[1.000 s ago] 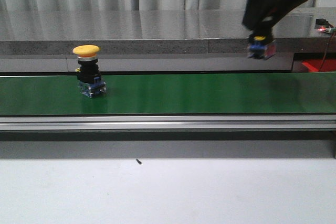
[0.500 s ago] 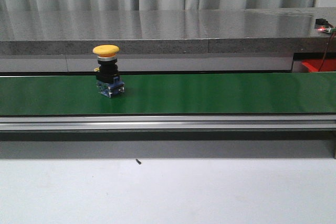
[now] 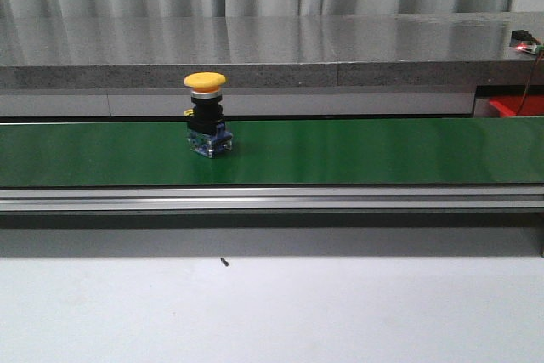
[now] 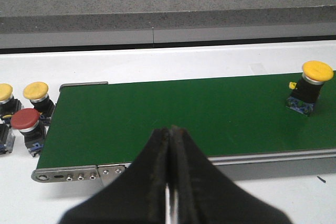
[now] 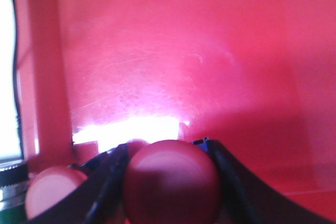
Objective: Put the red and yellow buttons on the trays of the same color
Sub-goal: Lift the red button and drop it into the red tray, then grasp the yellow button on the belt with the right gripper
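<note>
**Right fingers grip red button over red tray; yellow button on belt**

Fingers of neither arm show in the front view. What it gives us is a yellow button (image 3: 206, 115) standing upright on the green belt (image 3: 357, 150), left of centre, cap up, blue base on the belt. A grey ledge (image 3: 272, 48) runs behind, the white desk (image 3: 272, 312) lies in front with a small dark speck (image 3: 224, 262) on it, and a sliver of the red tray (image 3: 515, 106) peeks in at the far right beyond the belt.

Left wrist view now: the left fingers (image 4: 170, 182) are pressed together with nothing between them, hanging over the near edge of the belt (image 4: 173, 114). The yellow button (image 4: 308, 86) stands well away from them on the belt. Off the belt's end, on the desk (image 4: 157, 61), sits a cluster: a red button (image 4: 27, 128) and two spare yellow buttons (image 4: 38, 96), close together, one cut by the frame edge.

Right wrist view: the right fingers (image 5: 170, 182) are clamped on a red button's cap (image 5: 170, 182), which fills the gap between them. Behind it, all red: the tray (image 5: 173, 51) floor and wall, glare across it. Another red cap (image 5: 50, 190) sits just beside the fingers, low in the tray.
</note>
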Action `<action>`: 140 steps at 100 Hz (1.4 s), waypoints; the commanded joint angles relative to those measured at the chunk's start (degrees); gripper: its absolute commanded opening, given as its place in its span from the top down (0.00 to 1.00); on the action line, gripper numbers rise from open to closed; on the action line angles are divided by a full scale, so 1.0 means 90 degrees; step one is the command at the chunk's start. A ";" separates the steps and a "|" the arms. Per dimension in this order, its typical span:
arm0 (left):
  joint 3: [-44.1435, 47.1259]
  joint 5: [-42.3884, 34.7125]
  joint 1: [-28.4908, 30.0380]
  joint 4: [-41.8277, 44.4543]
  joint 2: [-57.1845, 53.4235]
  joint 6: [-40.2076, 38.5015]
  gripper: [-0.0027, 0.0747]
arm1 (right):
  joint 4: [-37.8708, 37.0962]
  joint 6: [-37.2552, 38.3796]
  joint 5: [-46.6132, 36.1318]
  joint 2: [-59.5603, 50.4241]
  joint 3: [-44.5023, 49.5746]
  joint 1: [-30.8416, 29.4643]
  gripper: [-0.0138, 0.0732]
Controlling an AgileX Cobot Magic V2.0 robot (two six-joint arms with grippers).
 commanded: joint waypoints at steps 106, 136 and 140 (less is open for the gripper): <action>-0.0156 -0.0398 -0.0049 -0.0130 0.0015 -0.0012 0.99 | 0.0223 -0.0062 -0.0387 0.0022 -0.0285 0.0181 0.23; -0.0156 -0.0340 -0.0049 -0.0130 0.0015 -0.0012 0.99 | 0.0155 -0.0175 0.0040 -0.0679 -0.0819 0.0200 0.22; -0.0156 -0.0340 -0.0049 -0.0130 0.0015 -0.0012 0.99 | 0.0218 -0.0380 0.0117 -0.0832 -0.0819 0.0221 0.22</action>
